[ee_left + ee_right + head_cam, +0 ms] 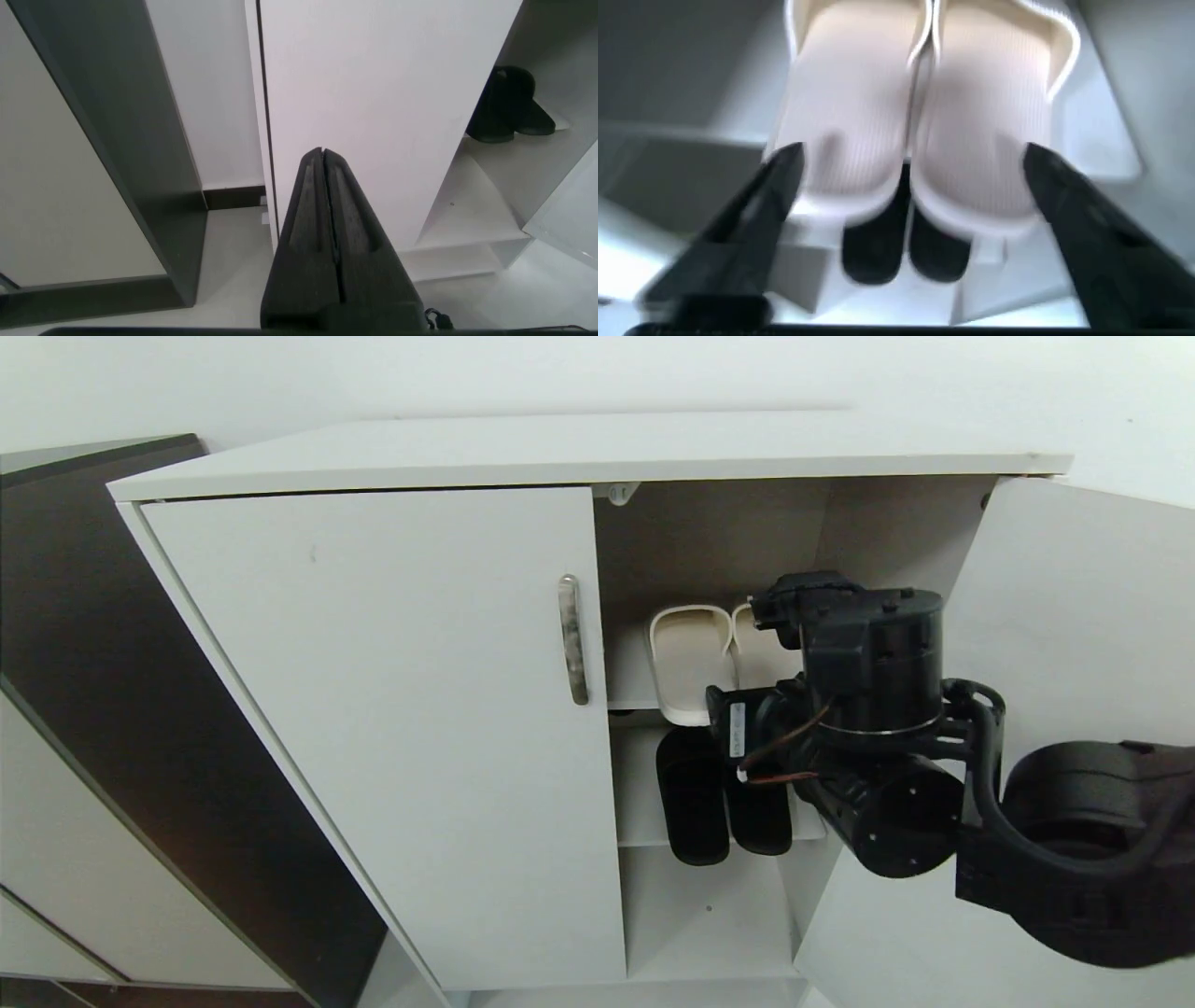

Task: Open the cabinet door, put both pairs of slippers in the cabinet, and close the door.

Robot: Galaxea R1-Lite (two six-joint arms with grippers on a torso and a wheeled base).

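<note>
The right gripper (912, 161) is spread wide and holds nothing, just in front of the white slippers (691, 658). The left gripper (322, 159) is pressed closed on nothing, low before the left door (392, 709), which is closed. Inside the cabinet (560, 448), the white pair lies side by side on the upper shelf (627, 672), overhanging its edge. The black slippers (695, 798) sit on the shelf below. The right door (1074, 616) stands swung open.
</note>
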